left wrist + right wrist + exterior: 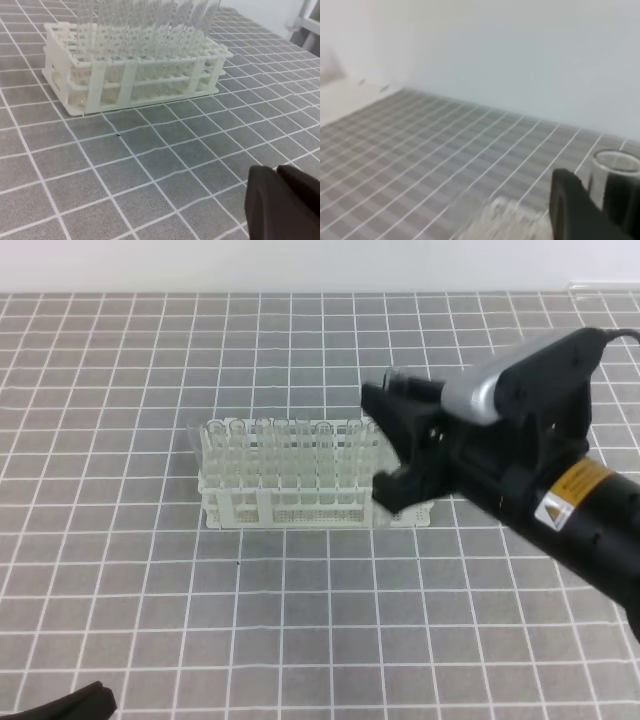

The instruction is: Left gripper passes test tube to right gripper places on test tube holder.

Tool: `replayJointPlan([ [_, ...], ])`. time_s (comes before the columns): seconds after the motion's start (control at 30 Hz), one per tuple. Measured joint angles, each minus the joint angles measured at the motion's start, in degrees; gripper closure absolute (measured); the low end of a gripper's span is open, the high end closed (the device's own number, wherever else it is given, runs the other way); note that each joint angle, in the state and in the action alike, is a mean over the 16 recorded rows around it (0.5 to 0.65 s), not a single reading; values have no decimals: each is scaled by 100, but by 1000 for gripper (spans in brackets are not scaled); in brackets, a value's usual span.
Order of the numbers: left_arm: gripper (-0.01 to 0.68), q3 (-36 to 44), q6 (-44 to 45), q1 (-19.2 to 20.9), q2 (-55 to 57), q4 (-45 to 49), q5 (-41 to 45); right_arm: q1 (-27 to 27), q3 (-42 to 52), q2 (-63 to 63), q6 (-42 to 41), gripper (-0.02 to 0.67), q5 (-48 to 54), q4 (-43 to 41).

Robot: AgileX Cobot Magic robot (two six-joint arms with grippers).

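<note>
Test tube in the right gripper, poised at the rack's right end

The test tube stands upright between the right gripper's part-closed jaws, its open rim showing in the wrist view; kept vertical, most likely so it can drop straight into a square hole. That gripper hovers over the right end of the test tube holder, which already carries rows of clear tubes. The left gripper sits low, well in front of the holder, jaws shut and empty, out of the way.

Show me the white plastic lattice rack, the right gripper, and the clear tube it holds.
white plastic lattice rack (131, 82), left wrist view, front wall.
right gripper (392, 445), exterior high view, between fingertips.
clear tube (616, 164), right wrist view, open rim.
</note>
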Motion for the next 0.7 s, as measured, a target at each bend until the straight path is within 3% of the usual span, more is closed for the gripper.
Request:
replayJointPlan([
  [0.23,673,-10,-1,0,-6,-3,11,-413,0,635,730,549,-973,-905],
  [0.7,673,5,0,-1,11,2,-5,-740,-151,1836,-223,549,-2469,-265],
])
